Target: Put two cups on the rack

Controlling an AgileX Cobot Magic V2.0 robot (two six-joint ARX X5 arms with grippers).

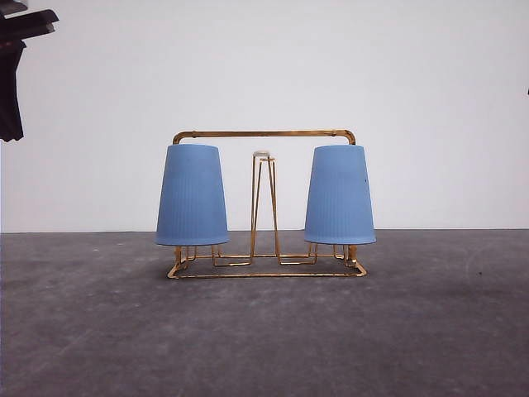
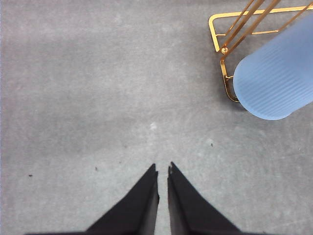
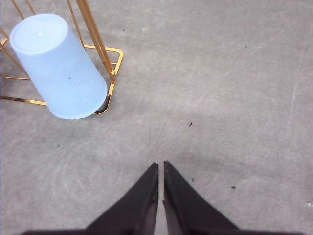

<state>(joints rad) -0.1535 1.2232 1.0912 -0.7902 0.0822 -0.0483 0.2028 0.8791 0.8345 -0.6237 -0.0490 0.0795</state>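
**A:** Cups first: where are they?

**B:** Both sit upside down on the gold wire rack (image 1: pixel 264 136), the left cup (image 1: pixel 192 195) at one end, the right cup (image 1: pixel 340 195) at the other, with a bare white-tipped prong (image 1: pixel 262 155) between them. The task looks done.

**A:** How would they handle?

**B:** Likely light, stiff plastic (fine ribbing should help grip); take hold around the tapered wall.

**A:** And the arms?

**B:** The left gripper (image 2: pixel 163 171) hangs over bare table (image 2: pixel 98 98), apart from the rack, fingers nearly together, holding nothing. The right gripper (image 3: pixel 161 169) mirrors it, also near-closed and empty.
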